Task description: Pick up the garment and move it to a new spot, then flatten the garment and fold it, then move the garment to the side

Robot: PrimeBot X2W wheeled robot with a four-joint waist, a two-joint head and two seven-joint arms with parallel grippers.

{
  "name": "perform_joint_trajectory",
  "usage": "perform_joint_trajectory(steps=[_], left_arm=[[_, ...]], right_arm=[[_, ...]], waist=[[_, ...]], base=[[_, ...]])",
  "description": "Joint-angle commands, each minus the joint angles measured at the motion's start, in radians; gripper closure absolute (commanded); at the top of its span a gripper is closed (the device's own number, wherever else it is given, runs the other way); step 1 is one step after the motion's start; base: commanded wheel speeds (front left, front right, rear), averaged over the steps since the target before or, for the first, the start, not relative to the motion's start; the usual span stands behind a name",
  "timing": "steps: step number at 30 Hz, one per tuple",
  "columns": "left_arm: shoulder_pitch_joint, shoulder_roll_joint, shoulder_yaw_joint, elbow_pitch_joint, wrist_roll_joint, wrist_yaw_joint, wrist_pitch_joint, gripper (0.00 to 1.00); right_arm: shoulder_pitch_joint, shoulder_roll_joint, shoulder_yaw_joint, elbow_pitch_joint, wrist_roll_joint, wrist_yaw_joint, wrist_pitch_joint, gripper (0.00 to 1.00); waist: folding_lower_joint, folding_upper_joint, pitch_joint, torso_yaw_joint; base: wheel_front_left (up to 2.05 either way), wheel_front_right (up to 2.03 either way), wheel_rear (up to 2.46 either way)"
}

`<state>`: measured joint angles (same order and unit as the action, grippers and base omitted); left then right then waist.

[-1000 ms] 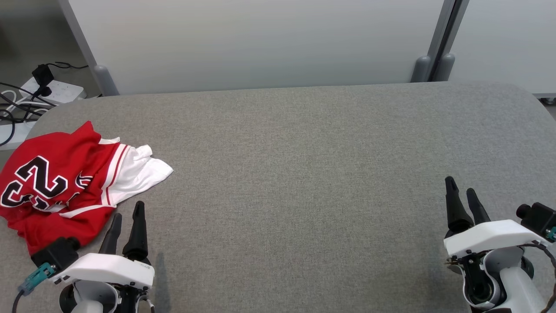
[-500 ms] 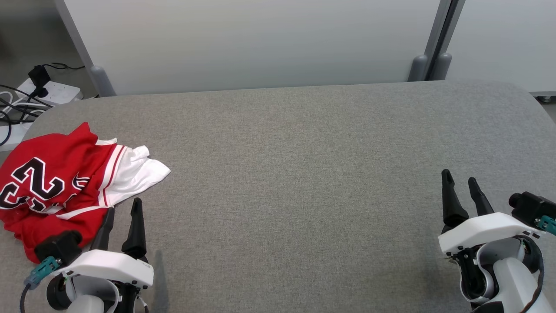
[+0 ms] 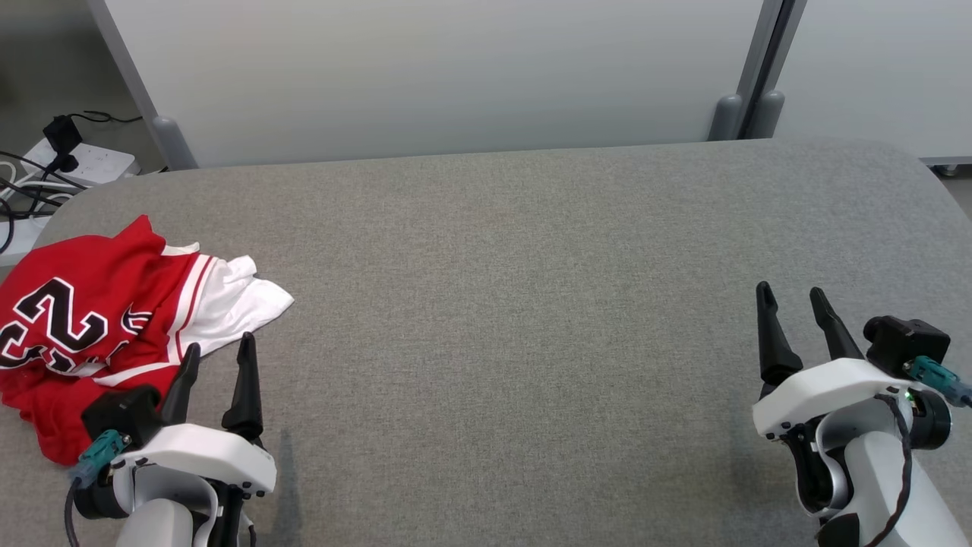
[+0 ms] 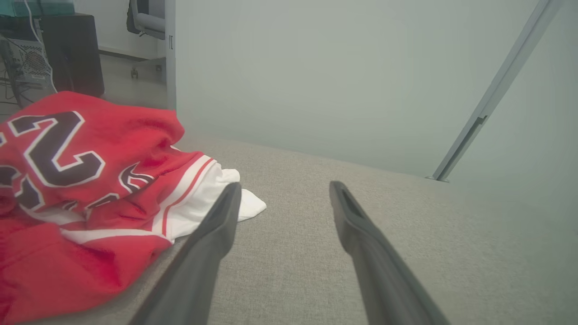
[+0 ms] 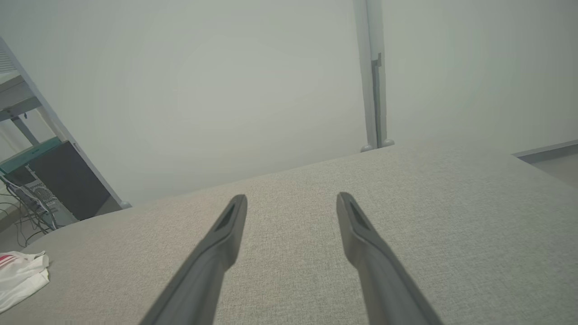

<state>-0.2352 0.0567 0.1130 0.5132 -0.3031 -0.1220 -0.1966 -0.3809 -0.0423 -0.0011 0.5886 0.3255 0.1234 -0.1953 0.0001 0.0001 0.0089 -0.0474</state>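
The garment point(image 3: 99, 327) is a red jersey with white trim and black numbers, crumpled at the left end of the grey table point(image 3: 516, 289). In the left wrist view the garment point(image 4: 81, 189) lies ahead and to the left. My left gripper point(image 3: 219, 348) hovers open at the jersey's near right edge, nothing between its fingers; the left fingertip point(image 4: 230, 192) overlaps the white hem in that view. My right gripper point(image 3: 790, 292) stands open over bare table at the far right, empty. A white corner of the garment point(image 5: 22, 275) shows at the right wrist view's left edge.
A pale partition wall point(image 3: 456, 76) with grey posts point(image 3: 725, 118) runs behind the table. A power strip and cables point(image 3: 53, 167) lie on the floor past the table's left corner. A dark cabinet point(image 4: 67, 49) stands beyond the garment.
The head view has shifted slightly, so the scene sits a bit more to the left. Both grippers have risen a little in the view, the left one closer to the jersey's edge; both stay open.
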Motion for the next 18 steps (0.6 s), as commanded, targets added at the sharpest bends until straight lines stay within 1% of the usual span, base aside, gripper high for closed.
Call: perform_joint_trajectory(steps=[1, 6, 7, 8, 9, 18], left_arm=[[-0.062, 0.023, 0.030, -0.020, 0.035, 0.000, -0.017, 0.00], [-0.068, 0.021, 0.040, -0.019, 0.102, 0.007, -0.032, 0.00], [-0.068, 0.021, 0.040, -0.019, 0.102, 0.007, -0.032, 0.00], [-0.071, 0.021, 0.046, -0.019, 0.130, 0.011, -0.038, 0.00], [-0.071, 0.021, 0.046, -0.019, 0.130, 0.011, -0.038, 0.00], [-0.083, 0.022, 0.075, -0.014, 0.251, 0.034, -0.064, 0.00]], right_arm=[[-0.044, -0.009, 0.021, -0.020, -0.036, 0.007, -0.018, 0.00], [-0.053, -0.010, 0.028, -0.027, -0.090, 0.007, -0.033, 0.00], [-0.053, -0.010, 0.028, -0.027, -0.090, 0.007, -0.033, 0.00], [-0.057, -0.011, 0.032, -0.028, -0.113, 0.007, -0.039, 0.00], [-0.057, -0.011, 0.032, -0.028, -0.113, 0.007, -0.039, 0.00], [-0.073, -0.012, 0.024, -0.027, -0.230, 0.007, -0.065, 0.00]], waist=[[0.0000, -0.0001, 0.000, -0.001], [0.0000, -0.0001, -0.001, -0.003], [0.0000, -0.0001, -0.001, -0.003], [0.0000, -0.0001, -0.003, -0.004], [0.0000, -0.0001, -0.003, -0.004], [0.0000, -0.0001, -0.003, -0.008]], base=[[0.00, 0.00, 0.00], [0.00, 0.00, 0.00], [0.00, 0.00, 0.00], [0.00, 0.00, 0.00], [0.00, 0.00, 0.00], [0.00, 0.00, 0.00]])
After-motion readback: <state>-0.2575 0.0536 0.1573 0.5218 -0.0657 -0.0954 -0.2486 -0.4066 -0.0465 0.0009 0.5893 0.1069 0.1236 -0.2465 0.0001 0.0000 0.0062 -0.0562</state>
